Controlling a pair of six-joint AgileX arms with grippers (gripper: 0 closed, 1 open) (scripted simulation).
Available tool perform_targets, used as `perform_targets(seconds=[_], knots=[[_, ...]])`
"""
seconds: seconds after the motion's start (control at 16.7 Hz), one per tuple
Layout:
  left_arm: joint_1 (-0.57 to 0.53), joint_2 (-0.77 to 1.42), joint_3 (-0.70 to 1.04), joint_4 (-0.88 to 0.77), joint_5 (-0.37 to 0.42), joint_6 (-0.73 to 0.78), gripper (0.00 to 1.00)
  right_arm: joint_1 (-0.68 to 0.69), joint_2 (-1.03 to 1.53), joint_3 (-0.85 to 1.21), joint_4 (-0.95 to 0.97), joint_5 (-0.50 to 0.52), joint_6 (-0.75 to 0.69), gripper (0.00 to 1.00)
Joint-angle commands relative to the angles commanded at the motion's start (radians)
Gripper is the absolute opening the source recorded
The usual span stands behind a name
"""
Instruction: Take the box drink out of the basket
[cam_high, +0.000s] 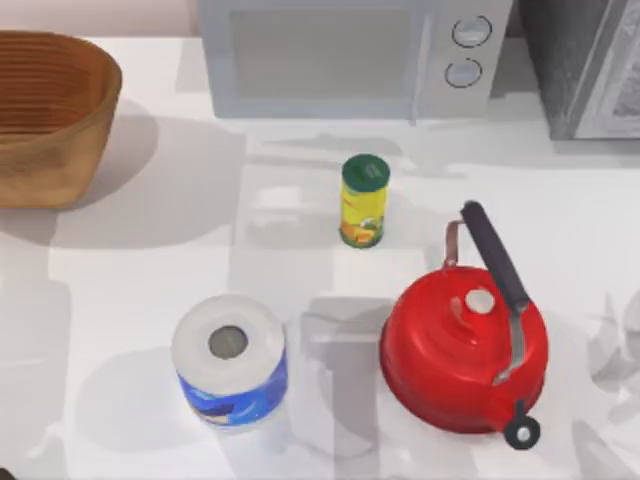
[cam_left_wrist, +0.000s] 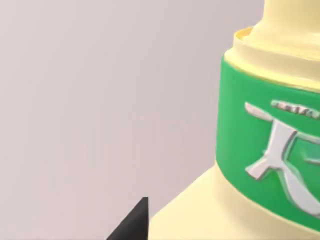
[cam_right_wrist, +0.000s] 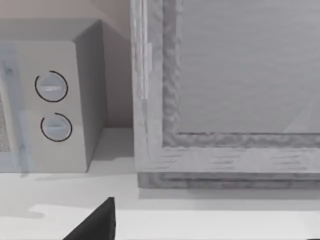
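The box drink looms very close in the left wrist view: pale yellow body, broad green band with a silver mark, narrower neck above. It hangs in front of a plain wall, with one dark fingertip of my left gripper against its lower side, so the gripper looks shut on it. The basket, brown woven wicker, stands at the table's far left corner; what shows of its inside holds nothing. In the right wrist view one dark fingertip of my right gripper hovers over the table, facing the grey appliance.
A green-lidded yellow can stands mid-table. A paper roll is front left, a red kettle front right. The microwave and a grey appliance line the back edge.
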Motion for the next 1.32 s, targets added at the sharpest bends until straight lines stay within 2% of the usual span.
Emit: perform_targets(seconds=[0.24, 0.48, 1.32], knots=[[-0.005, -0.059, -0.037, -0.019, -0.006, -0.001, 0.0, 0.0, 0.0, 0.0, 0.0, 0.0, 0.0, 1.0], [-0.022, -0.259, -0.165, -0.086, -0.025, -0.003, 0.0, 0.0, 0.0, 0.0, 0.0, 0.0, 0.0, 1.0], [-0.122, -1.413, -0.918, -0.48, -0.142, -0.014, 0.0, 0.0, 0.0, 0.0, 0.0, 0.0, 0.0, 1.0]])
